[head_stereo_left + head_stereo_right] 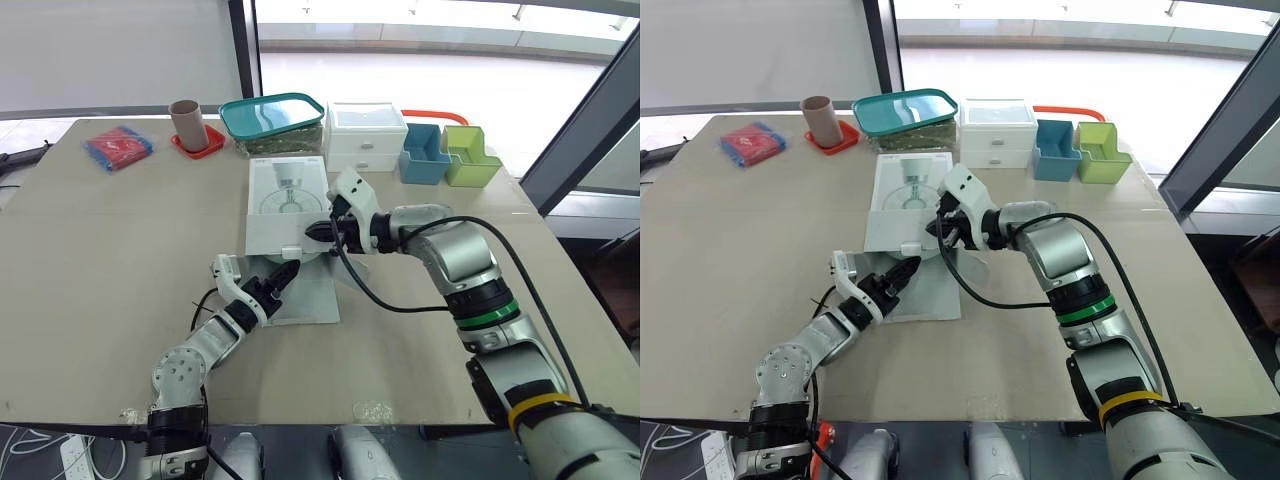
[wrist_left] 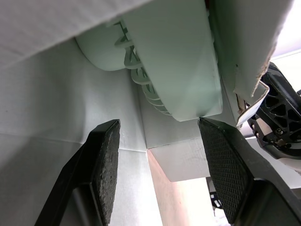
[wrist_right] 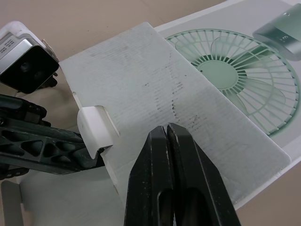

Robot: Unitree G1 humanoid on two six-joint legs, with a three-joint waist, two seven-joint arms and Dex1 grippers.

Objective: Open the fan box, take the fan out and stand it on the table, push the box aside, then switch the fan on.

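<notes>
Left gripper (image 1: 287,271) half open, reaching into open end of fan box (image 1: 285,195) lying flat mid-desk. Right gripper (image 1: 314,231) clenching empty, tip hovering over flap (image 3: 155,89) folding back across printed top. Pale green fan (image 2: 181,66) sitting inside box, showing in left wrist view. Teal-lidded tub (image 1: 272,115) holding greenish contents. Brown cup (image 1: 188,122) standing on red tray (image 1: 205,146). Blue bin (image 1: 424,155) and green bin (image 1: 470,158) lining far edge of desk (image 1: 100,260), windows (image 1: 450,60) running behind.
</notes>
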